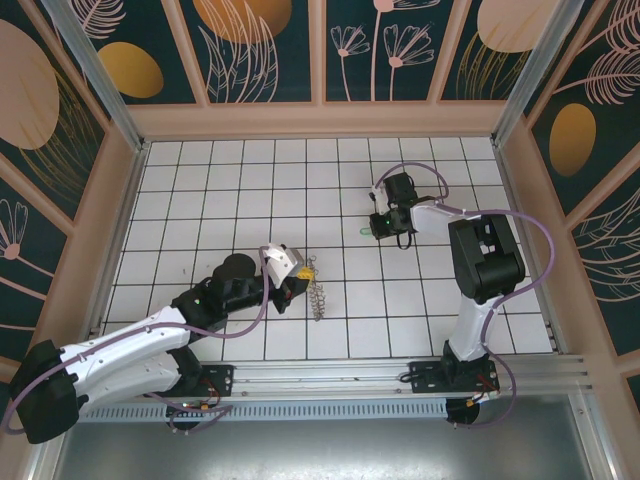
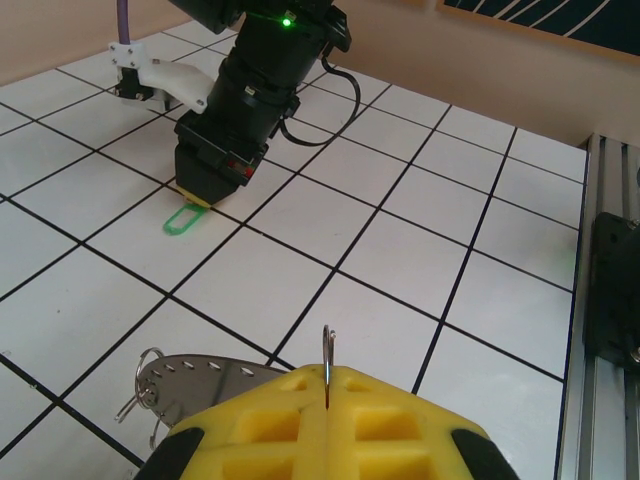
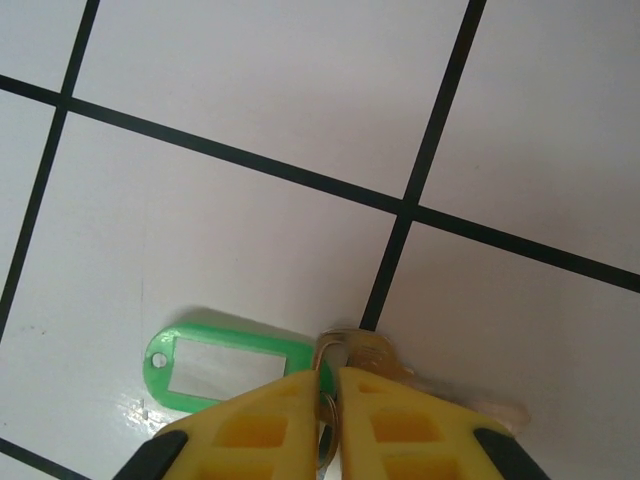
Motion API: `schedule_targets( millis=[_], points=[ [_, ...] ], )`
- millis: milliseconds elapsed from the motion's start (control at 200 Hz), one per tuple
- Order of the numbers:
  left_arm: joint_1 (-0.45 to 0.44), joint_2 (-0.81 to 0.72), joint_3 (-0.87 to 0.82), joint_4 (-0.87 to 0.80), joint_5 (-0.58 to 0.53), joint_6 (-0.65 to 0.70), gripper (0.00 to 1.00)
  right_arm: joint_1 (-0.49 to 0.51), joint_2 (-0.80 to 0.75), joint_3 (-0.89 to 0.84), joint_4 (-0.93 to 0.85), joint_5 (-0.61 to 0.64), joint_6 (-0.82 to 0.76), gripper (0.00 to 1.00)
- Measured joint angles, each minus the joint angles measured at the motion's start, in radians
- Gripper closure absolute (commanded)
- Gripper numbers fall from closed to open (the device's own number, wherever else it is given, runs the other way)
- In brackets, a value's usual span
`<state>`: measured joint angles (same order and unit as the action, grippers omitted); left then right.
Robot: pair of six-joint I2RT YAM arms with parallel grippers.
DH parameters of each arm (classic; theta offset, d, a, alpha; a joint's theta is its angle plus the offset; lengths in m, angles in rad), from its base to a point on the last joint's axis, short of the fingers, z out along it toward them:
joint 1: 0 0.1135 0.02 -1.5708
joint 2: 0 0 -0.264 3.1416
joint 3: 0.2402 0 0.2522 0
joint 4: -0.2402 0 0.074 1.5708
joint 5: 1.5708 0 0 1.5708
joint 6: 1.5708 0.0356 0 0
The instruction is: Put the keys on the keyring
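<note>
Left claw point(image 2: 327, 380) sits near the middle of the tiled table point(image 1: 250, 180), jaws shut tight on a thin wire loop of the keyring point(image 2: 205, 375). The ring's flat, holed plate shows just left of the tips in the wrist view. Right claw point(image 3: 330, 388) stands farther back and to the right, well apart from the left one. It points down at the tiles, jaws pinched almost together on the keys point(image 3: 232, 364). Their green tag lies flat to the left of the tips, with the small metal key between and under them. Both pieces look gripped, but the keys rest on the table. Lifting them, carrying them across and threading them onto the ring all remain, I judge.
</note>
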<state>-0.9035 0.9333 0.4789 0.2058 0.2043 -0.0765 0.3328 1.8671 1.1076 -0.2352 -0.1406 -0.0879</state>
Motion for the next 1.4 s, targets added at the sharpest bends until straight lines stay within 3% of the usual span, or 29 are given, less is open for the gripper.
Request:
schedule_targets(
  millis=[285, 766, 901, 1181, 1396],
  points=[
    [0.0, -0.002, 0.0, -0.001, -0.003, 0.0, 1.0, -0.014, -0.014, -0.015, 0.016, -0.026, 0.012, 1.0],
    [0.0, -0.003, 0.0, -0.002, -0.003, 0.0, 1.0, -0.017, -0.171, -0.126, 0.076, -0.109, 0.011, 1.0],
    [0.0, -0.003, 0.0, -0.002, -0.003, -0.001, 1.0, 0.0, -0.269, -0.218, 0.152, -0.191, -0.002, 1.0],
    [0.0, -0.052, 0.033, -0.075, -0.015, 0.005, 1.0, 0.125, -0.645, -0.424, 0.429, -0.44, -0.048, 1.0],
    [0.0, -0.13, 0.079, -0.117, -0.032, 0.035, 1.0, 0.206, -0.76, -0.494, 0.6, -0.602, -0.007, 1.0]
  ],
)
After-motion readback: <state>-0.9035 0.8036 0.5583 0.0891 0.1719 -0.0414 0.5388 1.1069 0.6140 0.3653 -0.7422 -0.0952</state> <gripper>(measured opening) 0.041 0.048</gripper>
